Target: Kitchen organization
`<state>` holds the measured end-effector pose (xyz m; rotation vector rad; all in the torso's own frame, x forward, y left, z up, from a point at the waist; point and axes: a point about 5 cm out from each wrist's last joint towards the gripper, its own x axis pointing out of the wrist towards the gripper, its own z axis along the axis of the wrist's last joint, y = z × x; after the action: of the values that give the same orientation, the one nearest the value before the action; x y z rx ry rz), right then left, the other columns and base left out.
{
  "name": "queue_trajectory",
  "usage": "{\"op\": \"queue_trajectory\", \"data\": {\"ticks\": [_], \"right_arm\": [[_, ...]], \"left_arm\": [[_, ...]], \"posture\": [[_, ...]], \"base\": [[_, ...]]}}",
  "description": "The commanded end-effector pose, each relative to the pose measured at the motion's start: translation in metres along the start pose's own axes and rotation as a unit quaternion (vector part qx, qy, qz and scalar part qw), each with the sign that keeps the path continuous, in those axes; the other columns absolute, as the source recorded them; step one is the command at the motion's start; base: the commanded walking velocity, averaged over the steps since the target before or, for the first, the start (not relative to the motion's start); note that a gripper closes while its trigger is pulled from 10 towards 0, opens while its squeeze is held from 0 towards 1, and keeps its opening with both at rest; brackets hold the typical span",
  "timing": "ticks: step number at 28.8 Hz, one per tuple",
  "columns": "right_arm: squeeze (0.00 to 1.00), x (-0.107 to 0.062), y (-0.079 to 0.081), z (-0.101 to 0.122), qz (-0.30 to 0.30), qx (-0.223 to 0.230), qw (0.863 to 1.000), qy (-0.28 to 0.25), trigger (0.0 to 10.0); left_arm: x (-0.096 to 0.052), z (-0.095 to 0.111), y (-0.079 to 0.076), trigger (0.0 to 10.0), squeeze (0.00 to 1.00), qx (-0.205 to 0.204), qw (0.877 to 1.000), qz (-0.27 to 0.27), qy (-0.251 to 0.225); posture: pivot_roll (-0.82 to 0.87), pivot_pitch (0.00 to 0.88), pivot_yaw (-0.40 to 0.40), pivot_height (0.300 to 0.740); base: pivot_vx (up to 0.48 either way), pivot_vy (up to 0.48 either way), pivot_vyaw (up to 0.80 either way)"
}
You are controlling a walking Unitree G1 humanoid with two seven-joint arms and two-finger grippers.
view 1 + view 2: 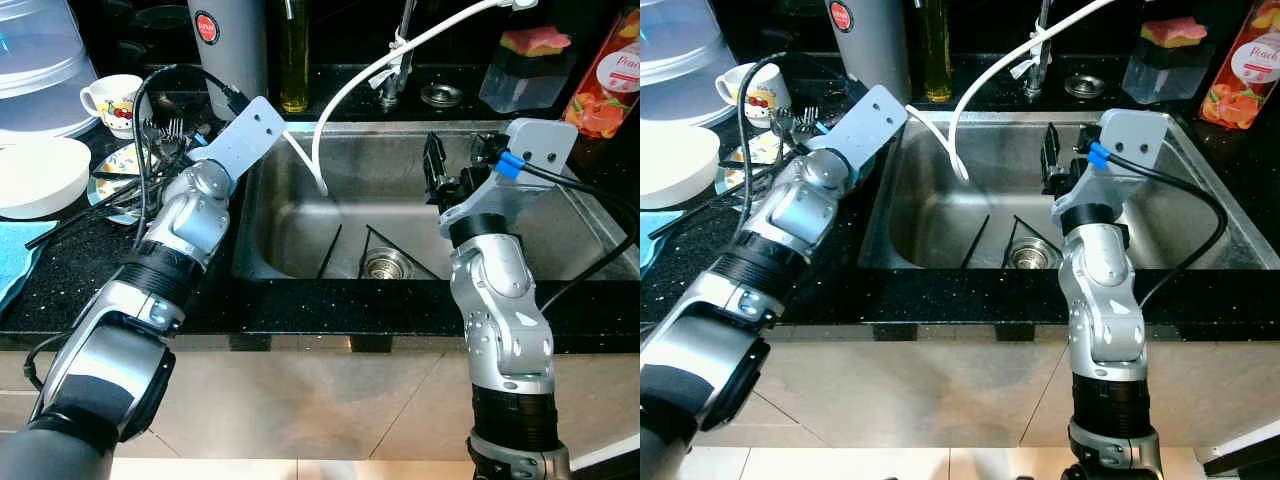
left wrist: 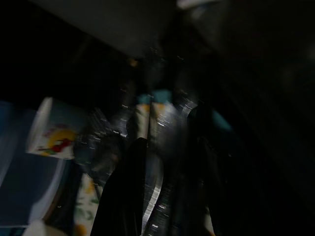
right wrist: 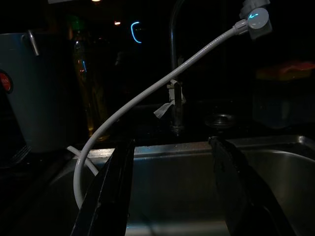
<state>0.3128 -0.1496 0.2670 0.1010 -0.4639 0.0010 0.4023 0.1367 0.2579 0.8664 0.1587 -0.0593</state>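
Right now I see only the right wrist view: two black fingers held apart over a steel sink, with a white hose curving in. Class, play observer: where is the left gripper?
Observer: The left gripper is over the black speckled counter, left of the steel sink. It is at a pile of metal forks beside a white mug with a cartoon print.
Operator: What is on the sink floor near my fingers?
Observer: A round metal drain lies there, nearer the robot than the right gripper.
Operator: Anything else on that counter?
Observer: A wide white bowl sits at its far left.
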Motion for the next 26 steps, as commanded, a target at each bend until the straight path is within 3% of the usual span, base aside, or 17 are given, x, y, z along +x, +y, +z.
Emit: {"op": "queue_trajectory", "data": {"ticks": [1, 8, 10, 11, 14, 15, 16, 17, 23, 25, 26], "right_arm": [[0.00, 0.001, 0.004, -0.001, 0.009, 0.005, 1.000, 0.000, 10.0], [0.00, 0.002, 0.004, -0.002, 0.009, 0.006, 1.000, 0.001, 10.0], [0.00, 0.002, 0.004, -0.001, 0.009, 0.006, 1.000, 0.000, 10.0], [0.00, 0.002, 0.004, -0.001, 0.008, 0.006, 1.000, -0.001, 10.0], [0.00, 0.002, 0.004, -0.001, 0.007, 0.006, 1.000, -0.001, 10.0], [0.00, 0.001, 0.003, -0.001, 0.006, 0.006, 1.000, -0.001, 10.0], [0.00, 0.001, 0.003, -0.001, 0.006, 0.006, 1.000, -0.001, 10.0], [0.00, 0.001, 0.003, -0.001, 0.006, 0.006, 1.000, -0.001, 10.0], [0.00, 0.001, 0.003, -0.001, 0.005, 0.006, 1.000, -0.001, 10.0], [0.00, 0.001, 0.003, -0.001, 0.006, 0.006, 1.000, -0.002, 10.0], [0.00, 0.002, 0.003, -0.001, 0.006, 0.006, 1.000, -0.002, 10.0]], "left_arm": [[0.000, -0.012, -0.005, 10.0, 0.00, 0.019, 0.999, -0.019, 0.022], [0.001, -0.012, -0.011, 10.0, 0.00, 0.056, 0.998, -0.038, 0.014], [0.001, -0.012, -0.011, 9.8, 0.00, 0.061, 0.997, -0.037, 0.014], [0.002, -0.014, -0.008, 8.9, 0.00, 0.072, 0.997, -0.032, 0.018], [0.003, -0.016, -0.007, 8.9, 0.00, 0.076, 0.996, -0.030, 0.021], [0.004, -0.018, -0.004, 6.6, 0.00, 0.079, 0.996, -0.026, 0.025], [0.004, -0.019, -0.003, 6.6, 0.00, 0.082, 0.996, -0.024, 0.027], [0.005, -0.021, 0.000, 5.3, 0.00, 0.086, 0.996, -0.017, 0.031], [0.007, -0.026, 0.004, 4.5, 0.00, 0.091, 0.995, -0.007, 0.040], [0.007, -0.026, 0.004, 0.2, 0.00, 0.091, 0.995, -0.008, 0.040], [0.007, -0.026, 0.004, 0.0, 0.00, 0.091, 0.995, -0.008, 0.040]], "posture": [[0.06, 0.090, 0.032, 0.740], [0.07, 0.090, 0.032, 0.740], [0.07, 0.090, 0.032, 0.740], [0.06, 0.089, 0.036, 0.740], [0.06, 0.089, 0.036, 0.740], [0.06, 0.089, 0.036, 0.740], [0.06, 0.089, 0.036, 0.740], [0.07, 0.088, 0.037, 0.740], [0.06, 0.088, 0.035, 0.740], [0.06, 0.088, 0.035, 0.740], [0.06, 0.088, 0.035, 0.740]], "base": [[0.000, 0.000, 0.00], [0.000, 0.000, 0.00], [0.000, 0.000, 0.00], [0.000, 0.000, 0.00], [0.000, 0.000, 0.00], [0.000, 0.000, 0.00], [0.000, 0.000, 0.00], [0.000, 0.000, 0.00], [0.000, 0.000, 0.00], [0.000, 0.000, 0.00], [0.000, 0.000, 0.00]]}}
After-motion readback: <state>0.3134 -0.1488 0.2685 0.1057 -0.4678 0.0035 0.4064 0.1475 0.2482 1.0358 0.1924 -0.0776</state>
